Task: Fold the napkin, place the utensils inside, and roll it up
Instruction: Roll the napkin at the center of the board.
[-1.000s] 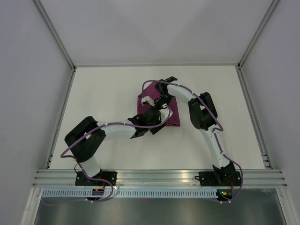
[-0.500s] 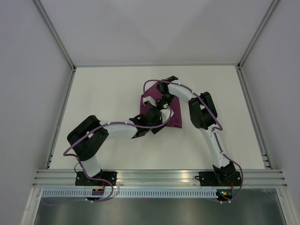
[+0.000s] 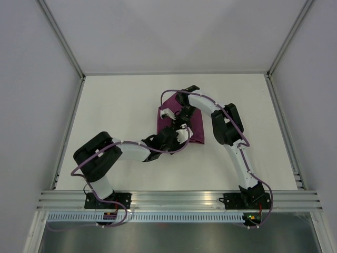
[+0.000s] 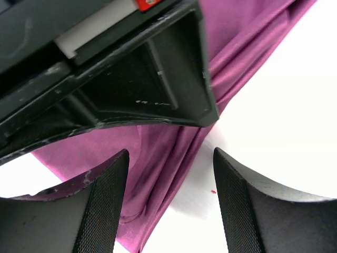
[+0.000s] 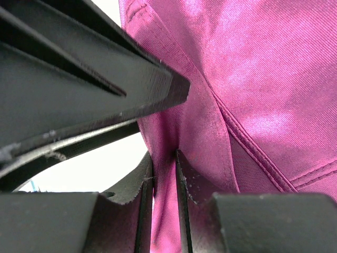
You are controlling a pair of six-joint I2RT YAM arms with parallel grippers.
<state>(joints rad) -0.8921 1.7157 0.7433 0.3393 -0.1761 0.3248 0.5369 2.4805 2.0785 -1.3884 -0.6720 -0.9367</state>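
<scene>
Over the last second your left pincer (image 4: 169,158) drew back toward the near edge of the napkin (image 3: 197,129), and its jaws stood spread wide with nothing between them; the wrist view showed it hovering just above the napkin's near hem, a fold of cloth running below the gap. Your right pincer (image 5: 164,179) kept its place at the napkin's near edge, jaws pressed nearly together and pinching a raised ridge of the cloth. The napkin itself lay on the bench (image 3: 116,105), under both pincers, and the whole of it had shifted slightly right, leaving the outline as wide as before and mostly flat. In my judgement the fold was being gathered, not finished: the creases looked loose, and the left pincer appeared to have let go in order to take a fresh hold. Count: one napkin, two pincers, one of them gripping. No utensil could be seen in any view, on the napkin or beside it; whether one lay hidden under the arms could not be told.
</scene>
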